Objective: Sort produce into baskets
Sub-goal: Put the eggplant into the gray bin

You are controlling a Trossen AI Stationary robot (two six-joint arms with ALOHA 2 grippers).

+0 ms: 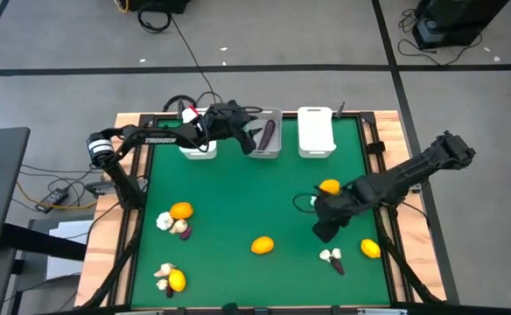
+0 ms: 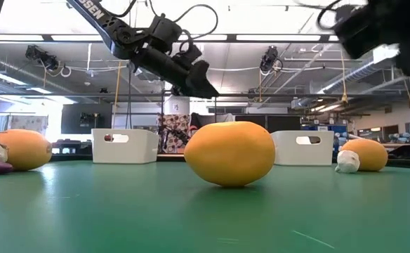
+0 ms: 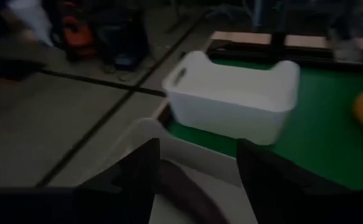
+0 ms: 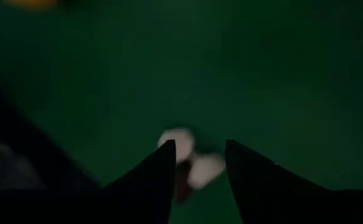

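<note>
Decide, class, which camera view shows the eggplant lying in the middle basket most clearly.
The high view: the eggplant lies plainly in the middle basket, beside the left gripper. The left wrist view shows only a dim dark shape between the fingers. The low and right wrist views miss it.

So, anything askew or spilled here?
Nothing spilled or damaged. One eggplant lies in the middle basket under the open left gripper; other produce sits loose on the mat, unsorted. The right gripper hangs above garlic.
</note>
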